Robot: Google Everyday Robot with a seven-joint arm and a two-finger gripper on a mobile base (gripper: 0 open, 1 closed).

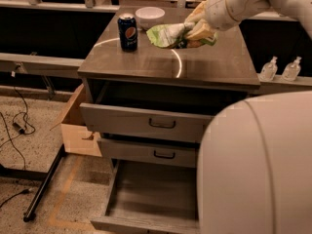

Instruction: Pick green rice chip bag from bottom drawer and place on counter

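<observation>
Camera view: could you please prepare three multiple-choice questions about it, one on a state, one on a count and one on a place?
1. The bottom drawer is:
A. pushed shut
B. pulled out, with a bare floor
C. pulled out and full of cans

2. How many drawers with dark handles does the cabinet show?
A. one
B. four
C. two

3. The green rice chip bag is:
A. in the gripper, over the counter
B. lying in the bottom drawer
C. out of view

Answers:
1 B: its grey floor lies open to view with nothing on it.
2 C: two fronts, one above the other, each carry a dark pull.
3 A: the jaws are opening around the bag above the slab.
</observation>
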